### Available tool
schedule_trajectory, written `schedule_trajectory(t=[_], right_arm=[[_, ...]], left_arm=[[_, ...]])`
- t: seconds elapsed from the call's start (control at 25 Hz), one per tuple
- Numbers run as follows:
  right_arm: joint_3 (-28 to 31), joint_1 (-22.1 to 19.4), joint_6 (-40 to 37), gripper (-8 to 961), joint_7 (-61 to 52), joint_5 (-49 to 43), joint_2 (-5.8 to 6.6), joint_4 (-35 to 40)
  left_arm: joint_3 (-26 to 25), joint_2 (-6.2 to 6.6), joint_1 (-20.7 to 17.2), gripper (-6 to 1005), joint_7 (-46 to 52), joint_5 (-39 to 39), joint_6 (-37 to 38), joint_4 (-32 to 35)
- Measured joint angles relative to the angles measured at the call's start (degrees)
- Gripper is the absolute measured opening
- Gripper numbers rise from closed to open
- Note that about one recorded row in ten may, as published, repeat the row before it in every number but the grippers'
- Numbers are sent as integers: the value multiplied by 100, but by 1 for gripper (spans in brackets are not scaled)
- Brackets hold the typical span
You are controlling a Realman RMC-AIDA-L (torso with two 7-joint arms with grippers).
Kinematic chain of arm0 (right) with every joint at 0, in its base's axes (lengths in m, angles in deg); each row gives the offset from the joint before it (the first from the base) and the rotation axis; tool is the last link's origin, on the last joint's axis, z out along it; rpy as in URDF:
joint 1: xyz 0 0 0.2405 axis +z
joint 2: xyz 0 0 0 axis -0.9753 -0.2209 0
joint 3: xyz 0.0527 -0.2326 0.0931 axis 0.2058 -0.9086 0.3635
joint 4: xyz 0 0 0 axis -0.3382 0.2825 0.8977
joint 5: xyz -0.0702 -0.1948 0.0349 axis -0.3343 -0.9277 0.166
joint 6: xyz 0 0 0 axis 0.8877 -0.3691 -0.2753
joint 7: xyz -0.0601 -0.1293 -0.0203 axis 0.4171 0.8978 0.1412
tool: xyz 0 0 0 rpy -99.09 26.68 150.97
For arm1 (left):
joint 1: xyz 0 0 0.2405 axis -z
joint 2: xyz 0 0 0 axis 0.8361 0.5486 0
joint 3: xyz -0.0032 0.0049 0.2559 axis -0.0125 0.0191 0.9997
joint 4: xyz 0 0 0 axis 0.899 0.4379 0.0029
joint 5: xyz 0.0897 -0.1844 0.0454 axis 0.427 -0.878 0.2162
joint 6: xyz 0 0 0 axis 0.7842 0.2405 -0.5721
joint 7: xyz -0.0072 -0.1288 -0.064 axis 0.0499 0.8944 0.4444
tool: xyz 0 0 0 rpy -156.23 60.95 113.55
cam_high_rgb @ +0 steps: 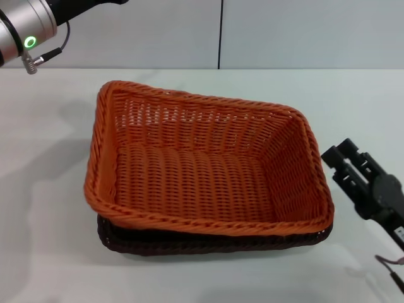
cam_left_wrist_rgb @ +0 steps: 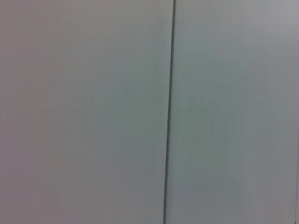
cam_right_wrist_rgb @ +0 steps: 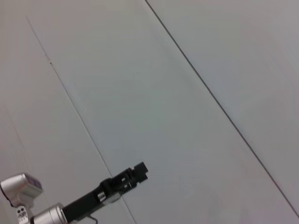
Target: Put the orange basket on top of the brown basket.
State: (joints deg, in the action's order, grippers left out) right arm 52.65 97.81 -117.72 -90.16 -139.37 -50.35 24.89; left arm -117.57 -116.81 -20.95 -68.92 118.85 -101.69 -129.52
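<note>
Orange wicker fills the middle of the head view: the orange basket (cam_high_rgb: pixel 208 167) is seen nested on top of the brown basket (cam_high_rgb: pixel 208 243), its braided rim riding just above the darker one. Only a thin dark band of the brown basket is shown, peeking out along the near edge and at the near corners. Both are carried by the pale tabletop (cam_high_rgb: pixel 50 208), roughly at its centre, and the stack is turned slightly askew to the tabletop's far edge.

To the right, the right end effector (cam_high_rgb: pixel 344 165) is held just beside the near right corner of the stack, apart from the wicker, with nothing gripped. Its black fingers are seen with a gap between them, so it is read as parted.

Up in the far left corner of the head view, a silver arm segment with a green light is shown, well apart from the baskets. The left end effector (cam_right_wrist_rgb: pixel 139 171) is caught only in the right wrist view, raised against a plain grey wall (cam_left_wrist_rgb: pixel 93 112); its fingers are parted. A dark vertical seam is all that is offered by the left wrist view.
</note>
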Motion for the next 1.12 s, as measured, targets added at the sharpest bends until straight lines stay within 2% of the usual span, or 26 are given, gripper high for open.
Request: schedule_trajectory(t=[0.24, 0.44, 0.48, 0.52, 0.68, 0.76, 0.8, 0.88, 0.96, 1.04, 1.12], right_arm=[[320, -55, -357, 577, -8, 62, 7, 451], [1025, -87, -368, 575, -231, 80, 27, 1126], [1430, -92, -347, 575, -371, 84, 28, 1493], [1430, -92, -347, 575, -371, 84, 28, 1493], [2252, -11, -376, 575, -444, 99, 33, 2113], [2574, 103, -308, 575, -444, 103, 40, 2360], [2729, 180, -239, 575, -444, 104, 42, 2480], [2962, 320, -39, 575, -428, 114, 46, 2670], [3127, 486, 308, 575, -393, 211, 49, 2844], [3152, 622, 629, 575, -294, 429, 58, 2905], [3129, 747, 922, 575, -26, 704, 66, 2899]], left_arm=[[-25, -1, -70, 798, -2, -178, -34, 0], [-46, -8, -514, 798, -660, -1293, -321, 16], [-47, -9, -690, 798, -905, -1751, -401, 70], [-47, -9, -690, 798, -905, -1751, -401, 70], [-209, -7, -1018, 797, -1513, -2661, -779, 556], [-209, -7, -1018, 797, -1513, -2661, -779, 556], [-633, -9, -1107, 797, -1988, -3113, -1271, 1266], [-1084, -1, -1128, 797, -2371, -3341, -1691, 2029], [-1084, -1, -1128, 797, -2371, -3341, -1691, 2029], [-1592, -4, -1228, 797, -2792, -3414, -2110, 2676], [-1671, -19, -1322, 797, -2910, -3432, -2234, 2855]])
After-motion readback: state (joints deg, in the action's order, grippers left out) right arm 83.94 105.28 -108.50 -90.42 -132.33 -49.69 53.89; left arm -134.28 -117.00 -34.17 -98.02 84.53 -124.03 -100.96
